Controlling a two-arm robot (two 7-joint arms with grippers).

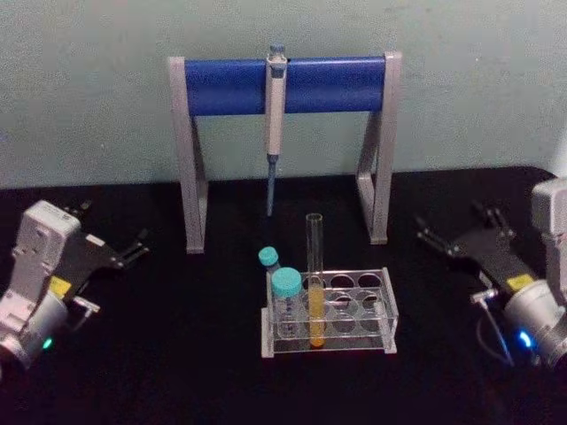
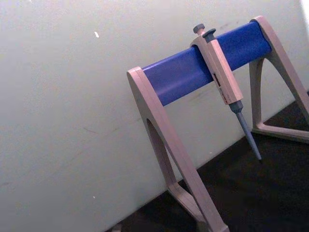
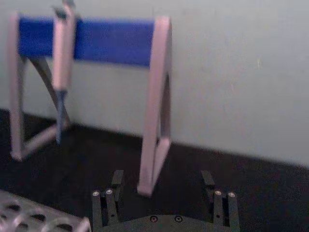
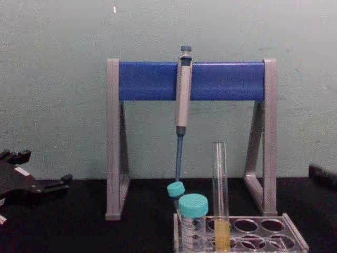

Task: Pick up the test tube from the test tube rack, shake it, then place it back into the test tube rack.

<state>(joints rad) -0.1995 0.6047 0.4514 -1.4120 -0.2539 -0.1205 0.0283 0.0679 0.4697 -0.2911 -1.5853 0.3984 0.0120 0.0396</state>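
Tube (image 1: 314, 288) upright in rack (image 1: 390, 305) — nothing started, I've still to grab, shake, return. Left gripper (image 1: 133, 248) and right gripper (image 1: 438, 237) wide apart, fingers spread.

Your head view looks down; chest view faces the wall low; both wrist views share the pipette stand (image 2: 203, 67).
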